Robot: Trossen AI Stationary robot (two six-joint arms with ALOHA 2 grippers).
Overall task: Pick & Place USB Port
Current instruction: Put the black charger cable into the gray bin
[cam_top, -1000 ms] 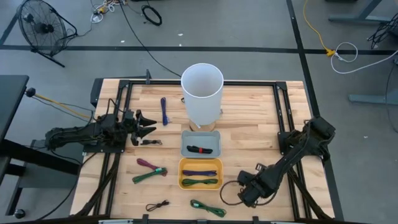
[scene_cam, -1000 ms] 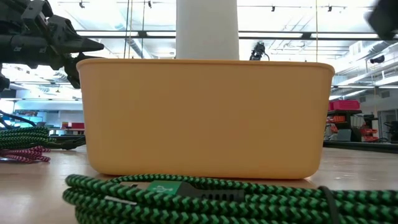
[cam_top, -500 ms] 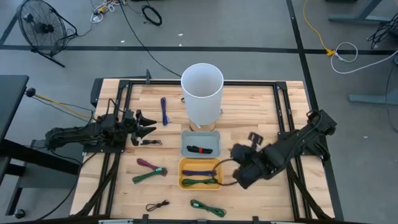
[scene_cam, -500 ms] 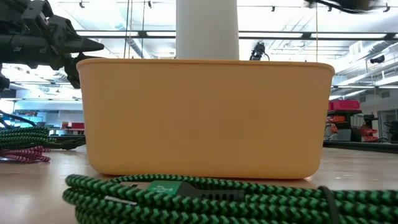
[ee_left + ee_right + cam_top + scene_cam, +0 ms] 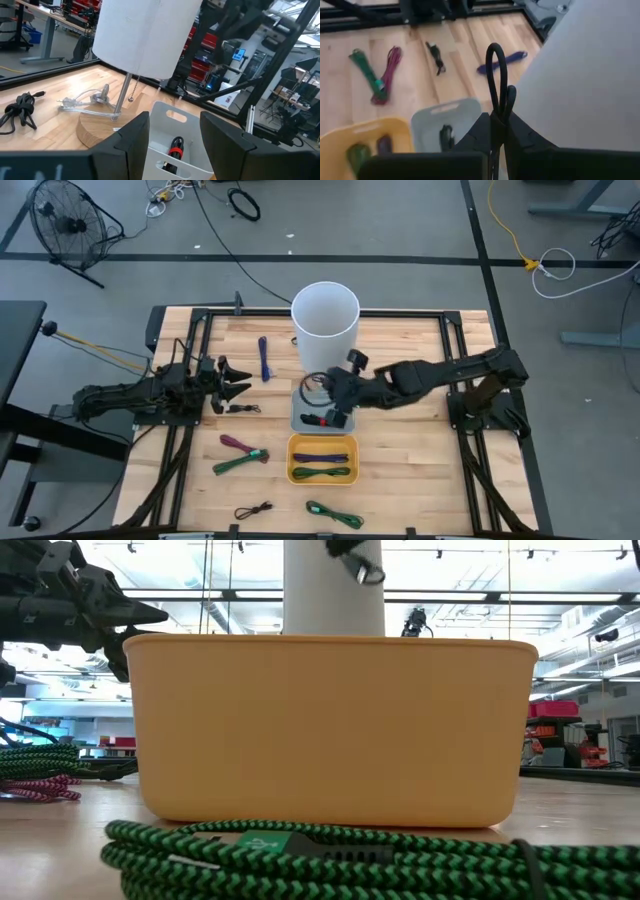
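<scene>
Closest in the low view, a green cable (image 5: pixel 330 858) lies coiled on the surface in front of the yellow bin (image 5: pixel 330 730), whose wall blocks nearly everything behind it; only the white lamp shade (image 5: pixel 333 588) and a bit of the right arm rise above its rim. The high view opens up what that wall hides: the yellow bin (image 5: pixel 322 460) holds a purple and a green cable, and just beyond it sits the grey bin (image 5: pixel 324 411) with a black-and-red item inside.

The right end effector (image 5: pixel 335 392) hovers over the grey bin, beside the lamp base. Its own wrist view shows what no other view does: the fingers are clenched on a black cable (image 5: pixel 496 82), a loop of it sticking up between them, with the grey bin (image 5: pixel 442 122) underneath and the lamp shade (image 5: pixel 590 85) close alongside.

The left end effector (image 5: pixel 232 381) waits, partly open and holding nothing, left of the grey bin. Around it lie a small black cable (image 5: pixel 240 409), a blue cable (image 5: pixel 264 358) near the lamp, and a magenta and green bundle (image 5: pixel 240 454) left of the yellow bin.
</scene>
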